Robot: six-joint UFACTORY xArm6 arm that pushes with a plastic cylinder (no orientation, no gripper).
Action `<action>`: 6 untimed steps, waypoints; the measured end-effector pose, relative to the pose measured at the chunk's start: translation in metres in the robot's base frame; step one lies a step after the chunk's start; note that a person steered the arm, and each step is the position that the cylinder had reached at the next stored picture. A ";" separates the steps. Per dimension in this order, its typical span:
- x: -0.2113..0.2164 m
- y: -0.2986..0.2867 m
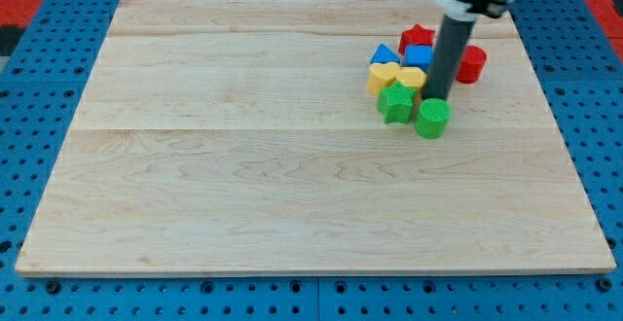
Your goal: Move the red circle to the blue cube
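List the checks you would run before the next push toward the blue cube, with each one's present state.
1. My tip visible: ok, beside the green cylinder.
2. Red circle located: ok, right of the rod.
3. Blue cube located: ok, left of the rod.
4. Tip behind the red circle for pushing: not ok, it sits on the cube side.
5. Red circle touching blue cube: cannot tell, rod hides the gap.

cluster (414,78) | board's (243,165) top right | cylinder (471,64) rightmost
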State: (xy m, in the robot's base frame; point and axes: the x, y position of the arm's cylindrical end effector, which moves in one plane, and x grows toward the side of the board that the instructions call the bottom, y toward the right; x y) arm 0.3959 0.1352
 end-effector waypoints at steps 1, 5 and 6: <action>0.009 0.061; -0.048 0.044; -0.051 -0.006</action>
